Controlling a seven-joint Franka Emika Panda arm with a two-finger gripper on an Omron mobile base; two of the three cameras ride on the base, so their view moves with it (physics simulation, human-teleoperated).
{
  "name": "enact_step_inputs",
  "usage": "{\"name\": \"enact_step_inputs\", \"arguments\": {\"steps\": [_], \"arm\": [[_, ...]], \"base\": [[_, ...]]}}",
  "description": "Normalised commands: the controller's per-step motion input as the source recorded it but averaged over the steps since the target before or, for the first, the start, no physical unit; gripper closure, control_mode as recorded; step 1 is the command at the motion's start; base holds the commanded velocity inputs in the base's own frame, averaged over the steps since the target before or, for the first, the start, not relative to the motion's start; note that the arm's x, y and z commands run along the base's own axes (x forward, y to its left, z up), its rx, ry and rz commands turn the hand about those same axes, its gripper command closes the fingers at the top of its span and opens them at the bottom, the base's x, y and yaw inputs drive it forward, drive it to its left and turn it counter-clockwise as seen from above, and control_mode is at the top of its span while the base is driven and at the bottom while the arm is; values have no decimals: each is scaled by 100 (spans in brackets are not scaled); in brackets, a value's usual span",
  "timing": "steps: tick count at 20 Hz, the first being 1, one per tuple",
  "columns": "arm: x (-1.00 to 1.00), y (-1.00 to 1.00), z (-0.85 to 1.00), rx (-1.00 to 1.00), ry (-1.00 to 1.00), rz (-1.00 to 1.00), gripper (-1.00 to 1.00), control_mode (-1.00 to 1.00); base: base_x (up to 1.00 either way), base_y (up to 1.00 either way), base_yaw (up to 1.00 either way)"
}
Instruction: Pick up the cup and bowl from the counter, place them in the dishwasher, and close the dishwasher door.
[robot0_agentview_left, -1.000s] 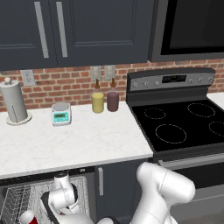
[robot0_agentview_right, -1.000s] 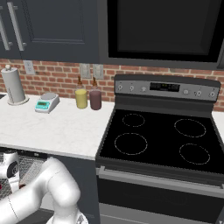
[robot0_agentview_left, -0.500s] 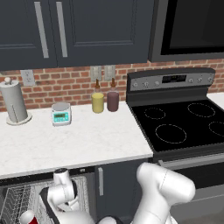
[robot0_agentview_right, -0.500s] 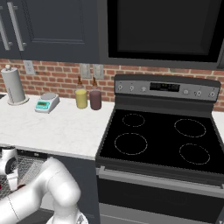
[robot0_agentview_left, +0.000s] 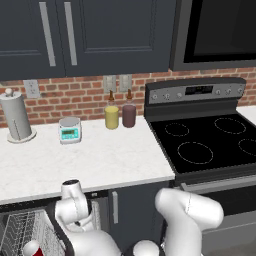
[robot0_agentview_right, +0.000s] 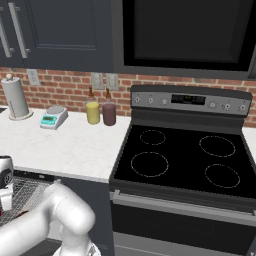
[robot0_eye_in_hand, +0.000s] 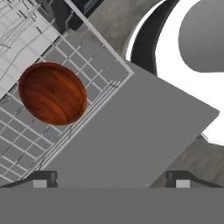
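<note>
While the arm bends low under the worktop (robot0_agentview_left: 100, 160), its claw (robot0_eye_in_hand: 111, 177) hangs spread wide and empty over the open dishwasher door (robot0_eye_in_hand: 131, 135), fingertips (robot0_eye_in_hand: 41, 178) far apart. Off to one side of it, the bowl (robot0_eye_in_hand: 52, 93) lies on the grey wire rack (robot0_eye_in_hand: 26, 140), clear of the fingers. Down at the rack's near corner, the cup (robot0_agentview_left: 32, 248) shows red beside the arm's wrist.
</note>
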Motion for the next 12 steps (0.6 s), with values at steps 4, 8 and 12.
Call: {"name": "enact_step_inputs", "arguments": {"steps": [4,8,12], "arm": [[-33,-33,36,11,-6,0,-100,-100],[-17,-31,38,9,-8,0,-100,-100],[-16,-16,34,8,-10,0,-100,-100]], "base": [[0,0,0],[0,0,0],[0,0,0]]}}
